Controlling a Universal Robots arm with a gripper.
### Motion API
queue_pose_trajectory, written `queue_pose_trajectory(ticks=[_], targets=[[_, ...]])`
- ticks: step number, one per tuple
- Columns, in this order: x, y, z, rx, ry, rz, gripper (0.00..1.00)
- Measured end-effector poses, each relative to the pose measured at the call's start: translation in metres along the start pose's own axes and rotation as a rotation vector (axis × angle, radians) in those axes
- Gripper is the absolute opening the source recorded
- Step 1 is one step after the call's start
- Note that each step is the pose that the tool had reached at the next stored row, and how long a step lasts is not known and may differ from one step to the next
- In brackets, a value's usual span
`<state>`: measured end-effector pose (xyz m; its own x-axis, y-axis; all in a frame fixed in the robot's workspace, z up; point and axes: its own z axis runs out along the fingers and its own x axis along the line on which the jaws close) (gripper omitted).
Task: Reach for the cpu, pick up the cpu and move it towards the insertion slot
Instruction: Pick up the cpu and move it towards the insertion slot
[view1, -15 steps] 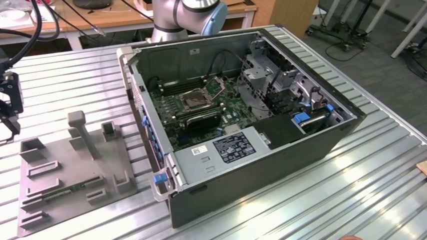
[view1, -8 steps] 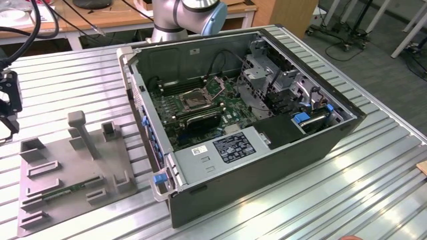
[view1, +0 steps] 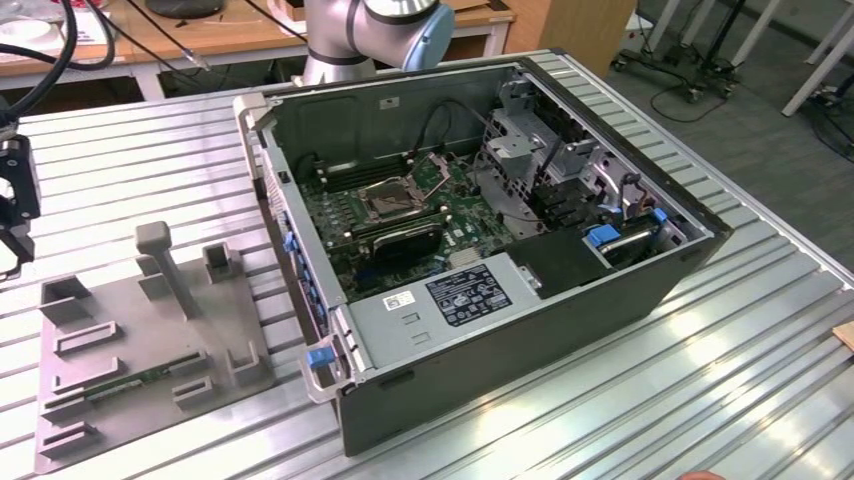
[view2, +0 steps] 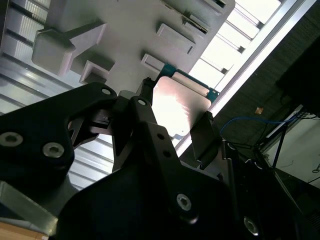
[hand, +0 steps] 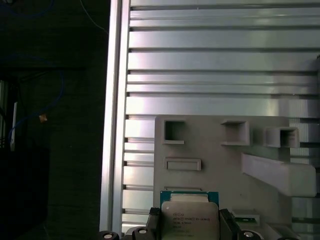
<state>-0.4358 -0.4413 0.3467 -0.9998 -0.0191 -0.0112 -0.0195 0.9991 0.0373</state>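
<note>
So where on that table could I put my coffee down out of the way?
The ribbed table is bare on the exterior view's right of the computer case, and beyond the grey tray. Crowded: the tray's posts, the case's inside, and around the fingers gripping the chip.

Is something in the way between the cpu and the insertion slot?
Yes: the side wall of the computer case rises between the cpu in the gripper and the insertion slot; the top is open.

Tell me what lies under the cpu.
The grey fixture plate on the ribbed metal table; the cpu, between the jaws, hides the plate's part directly beneath it.
</note>
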Motion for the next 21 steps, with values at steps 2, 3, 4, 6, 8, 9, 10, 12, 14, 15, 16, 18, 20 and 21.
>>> queue_pose_trajectory(ticks=[2,3,4,6,8,9,10,12,14,15,16,18,20,21], targets=[[0.0000,0.0000,-0.0002,0.0000,0.0000,0.000,0.54],[0.0000,0.0001,-0.0013,0.0002,0.0003,0.000,0.54],[-0.0001,0.0001,-0.0022,0.0001,0.0002,0.000,0.54],[-0.0001,0.0001,-0.0023,0.0002,0.0003,0.000,0.54],[-0.0001,0.0001,-0.0024,0.0002,0.0003,0.000,0.54],[0.0000,0.0001,-0.0028,0.0003,0.0004,0.000,0.54],[0.0000,0.0001,-0.0031,0.0003,0.0005,0.000,0.54],[-0.0001,0.0002,-0.0040,0.0002,0.0003,0.000,0.54],[-0.0001,0.0002,-0.0054,0.0003,0.0004,0.000,0.54],[-0.0001,0.0003,-0.0063,0.0002,0.0003,0.000,0.54],[-0.0001,0.0003,-0.0073,0.0001,0.0004,0.000,0.54],[-0.0001,0.0004,-0.0097,0.0002,0.0003,0.000,0.54],[-0.0002,0.0004,-0.0115,0.0002,0.0002,0.000,0.54],[-0.0001,0.0005,-0.0120,0.0001,0.0001,0.000,0.54]])
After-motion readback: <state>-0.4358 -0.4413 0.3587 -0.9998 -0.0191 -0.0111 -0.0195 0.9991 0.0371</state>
